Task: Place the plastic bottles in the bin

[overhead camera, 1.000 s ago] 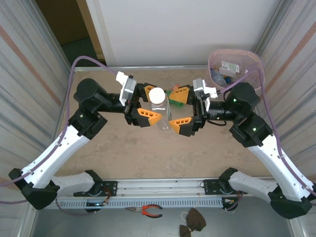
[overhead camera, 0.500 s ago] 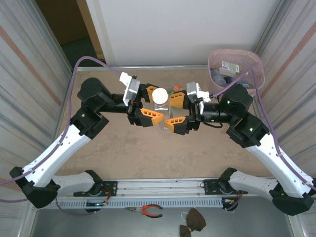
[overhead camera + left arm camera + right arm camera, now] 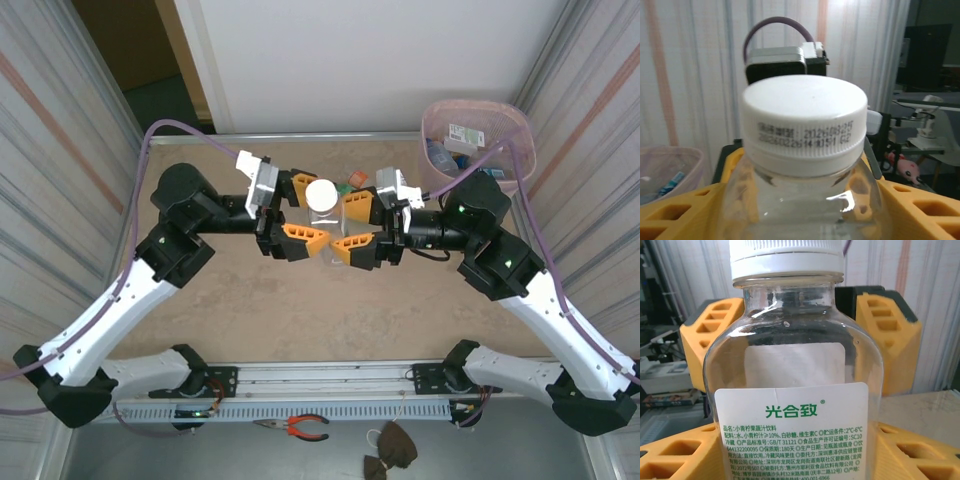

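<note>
A clear, white-capped bottle (image 3: pixel 322 205) is upright mid-table; the pink bin (image 3: pixel 522 125), far right, holds others.

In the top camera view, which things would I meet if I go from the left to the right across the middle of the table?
Left gripper → clear bottle with white cap → right gripper → pink bin.

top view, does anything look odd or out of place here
Both grippers flank one clear bottle at mid-table: left gripper, right gripper. It is upright, capped, nothing spilled. Pliers lie on the near ledge, apart from the work.
</note>
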### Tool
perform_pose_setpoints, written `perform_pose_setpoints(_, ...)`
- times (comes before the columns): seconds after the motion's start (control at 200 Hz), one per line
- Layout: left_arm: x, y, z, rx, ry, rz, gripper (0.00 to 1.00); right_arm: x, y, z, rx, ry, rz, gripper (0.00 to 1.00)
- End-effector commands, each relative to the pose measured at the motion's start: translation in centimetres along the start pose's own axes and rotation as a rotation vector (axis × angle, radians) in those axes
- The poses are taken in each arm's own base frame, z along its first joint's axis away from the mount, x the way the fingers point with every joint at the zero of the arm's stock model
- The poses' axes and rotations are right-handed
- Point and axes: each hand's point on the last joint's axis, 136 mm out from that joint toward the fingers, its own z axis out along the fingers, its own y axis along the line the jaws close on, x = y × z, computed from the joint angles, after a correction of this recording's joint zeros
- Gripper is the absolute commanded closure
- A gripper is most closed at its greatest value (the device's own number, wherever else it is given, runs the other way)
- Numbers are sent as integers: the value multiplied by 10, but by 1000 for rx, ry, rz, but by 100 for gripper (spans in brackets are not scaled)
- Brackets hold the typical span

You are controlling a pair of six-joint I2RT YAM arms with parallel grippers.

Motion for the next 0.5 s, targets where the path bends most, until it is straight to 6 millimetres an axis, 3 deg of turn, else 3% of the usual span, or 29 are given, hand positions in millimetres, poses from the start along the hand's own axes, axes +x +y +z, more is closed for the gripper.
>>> perform_pose_setpoints(0.0, -14, 12, -17, -159, -43, 96, 22, -11, -6, -10, 86, -9, -27, 45)
perform_pose_setpoints(0.225, -2, 31, -43, -340, -35, 78, 20, -18, -63, -45, 382, 10, 24, 46)
perform_pose_setpoints(0.331, 2, 33, -49, -370, -33, 69, 20, -21, -101, -77, 580, 17, 77, 47)
perform_pose_setpoints(0.361, 3, 33, -50, -374, -31, 68, 20, -14, -121, -82, 636, 44, 112, 47)
perform_pose_setpoints(0.496, 8, 35, -52, -384, -16, 53, 20, 0, -176, -128, 884, 105, 211, 49)
